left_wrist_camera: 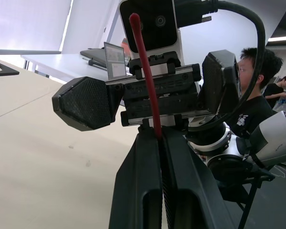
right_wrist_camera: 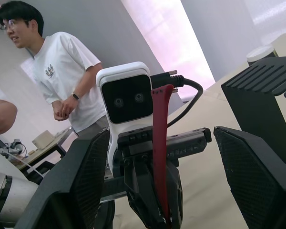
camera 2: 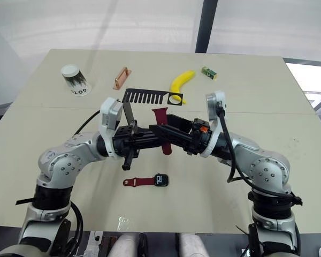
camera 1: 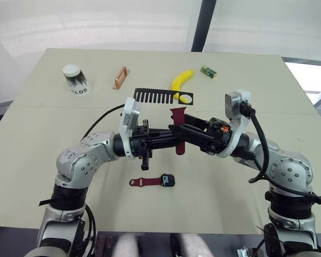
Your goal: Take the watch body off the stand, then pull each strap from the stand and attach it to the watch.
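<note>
A narrow dark red flexible strap is held upright above the table, pinched low down between the two black fingers of the left gripper, which are closed flat on it; the free upper length stands clear and curves slightly. The right gripper faces it with its fingers spread wide on either side of the strap and touching nothing.

The small black rounded-square watch body is lying on the beige table, off the stand, with the second dark red strap apparently already joined to it, though the joint itself is too small to be confirmed. The black bent sheet-metal stand with its comb-slotted top arm is seen behind the grippers, and no strap is seen left on it.

The held strap is judged light, soft and rubbery: bending is to be expected under any side load, and little risk of slipping or breakage is assumed. A hold close to the connector end is advised, so that the end stays stiff enough for insertion. The watch body is judged small, hard and smooth; it should be taken by its side edges and steadied against sliding on the table.
</note>
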Available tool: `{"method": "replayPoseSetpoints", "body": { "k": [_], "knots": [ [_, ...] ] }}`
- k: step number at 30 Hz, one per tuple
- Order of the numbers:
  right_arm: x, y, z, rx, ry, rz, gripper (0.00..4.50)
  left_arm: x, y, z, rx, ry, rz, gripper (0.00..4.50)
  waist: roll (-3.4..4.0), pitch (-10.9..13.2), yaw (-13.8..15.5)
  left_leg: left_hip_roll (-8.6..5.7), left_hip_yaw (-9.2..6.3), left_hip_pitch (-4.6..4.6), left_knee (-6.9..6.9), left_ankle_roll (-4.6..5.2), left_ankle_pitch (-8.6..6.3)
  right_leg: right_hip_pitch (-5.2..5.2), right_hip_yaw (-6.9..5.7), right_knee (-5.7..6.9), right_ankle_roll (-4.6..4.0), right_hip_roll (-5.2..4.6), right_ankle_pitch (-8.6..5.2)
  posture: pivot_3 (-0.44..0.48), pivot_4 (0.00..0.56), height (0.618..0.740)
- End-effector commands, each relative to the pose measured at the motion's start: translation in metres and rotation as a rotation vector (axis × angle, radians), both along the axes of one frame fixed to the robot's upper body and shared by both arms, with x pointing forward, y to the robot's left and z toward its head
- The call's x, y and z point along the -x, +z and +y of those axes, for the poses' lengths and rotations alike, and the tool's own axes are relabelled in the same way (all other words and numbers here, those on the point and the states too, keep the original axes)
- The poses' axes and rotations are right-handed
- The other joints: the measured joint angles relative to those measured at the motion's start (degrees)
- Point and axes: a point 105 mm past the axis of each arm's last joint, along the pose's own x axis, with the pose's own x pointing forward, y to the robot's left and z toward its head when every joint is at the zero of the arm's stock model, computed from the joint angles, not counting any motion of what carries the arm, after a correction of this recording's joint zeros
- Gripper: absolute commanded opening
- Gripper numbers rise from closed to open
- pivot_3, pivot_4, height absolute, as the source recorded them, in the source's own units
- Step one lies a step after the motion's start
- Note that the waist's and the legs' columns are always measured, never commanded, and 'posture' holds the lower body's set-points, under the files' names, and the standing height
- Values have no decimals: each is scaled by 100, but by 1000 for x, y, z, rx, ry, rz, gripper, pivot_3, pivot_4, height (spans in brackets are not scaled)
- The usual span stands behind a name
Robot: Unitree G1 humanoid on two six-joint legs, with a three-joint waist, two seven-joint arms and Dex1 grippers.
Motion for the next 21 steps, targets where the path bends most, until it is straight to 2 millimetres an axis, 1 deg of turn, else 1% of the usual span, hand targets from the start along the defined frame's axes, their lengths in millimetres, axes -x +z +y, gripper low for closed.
{"method": "replayPoseSetpoints", "body": {
  "k": [1, 2, 4, 5, 6, 21],
  "knots": [
    [4, 19, 0, -50, -2, -68, 3434, 4, 7, -1, 20, -9, -41, 0, 0, 0, -2, 0, 0, 0, 0, 0, 0, 0, 0, 0, 0, 0, 0, 0, 150, 740],
    [3, 20, 1, -52, -2, -69, 3167, 3, 7, -1, 20, -8, -42, 0, 0, 0, -2, 0, 0, 0, 0, 0, 0, 0, 0, 0, 0, 0, 0, 0, 150, 740],
    [3, 20, 1, -50, -5, -72, 2450, 2, 8, 0, 23, -6, -43, 0, 0, 0, 2, 0, -1, 0, 0, 0, 0, 0, 0, 0, 0, 0, 0, 0, 150, 740],
    [2, 21, 1, -47, -7, -74, 2013, 2, 8, 0, 24, -5, -44, 0, 0, 0, 2, 0, -1, 0, 0, 0, 0, 0, 0, 0, 0, 0, 0, 0, 150, 740],
    [2, 21, 1, -45, -10, -75, 1433, 1, 9, 0, 25, -4, -45, 0, 0, 0, 1, -1, 0, 0, 0, 0, 0, 0, 0, 0, 0, -1, 0, 0, 150, 740],
    [3, 23, 3, -46, -9, -80, 1433, 0, 13, 0, 43, -2, -43, 0, 0, 0, 1, 0, -1, 0, 0, 0, 0, 0, 0, 0, 0, 0, 0, 0, 150, 740]
  ]
}}
